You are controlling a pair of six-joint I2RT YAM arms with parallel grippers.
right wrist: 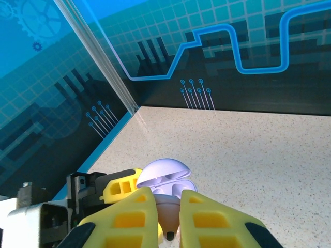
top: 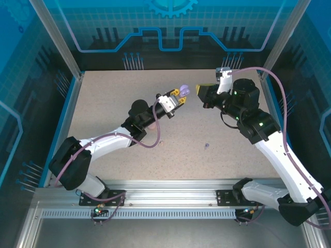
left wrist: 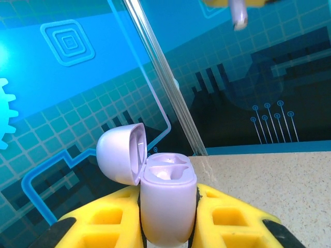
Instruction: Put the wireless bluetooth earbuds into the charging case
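Observation:
My left gripper [top: 181, 96] is shut on a pale purple charging case [top: 183, 91] and holds it above the table's middle. The case [left wrist: 168, 206] stands upright between the yellow fingers [left wrist: 103, 227], its lid [left wrist: 121, 152] swung open to the left and both sockets bare. My right gripper [top: 200, 88] faces it from the right, a short gap away. It is shut on a pale purple earbud [right wrist: 170, 214], whose stem [left wrist: 238, 15] hangs at the top of the left wrist view. In the right wrist view the open case [right wrist: 168, 178] sits just beyond the earbud.
Another small purple earbud [top: 207, 146] lies loose on the speckled tabletop [top: 232, 155], right of centre. A pinkish object [top: 153, 125] shows partly under the left arm. Blue panel walls and metal posts [top: 67, 51] enclose the table.

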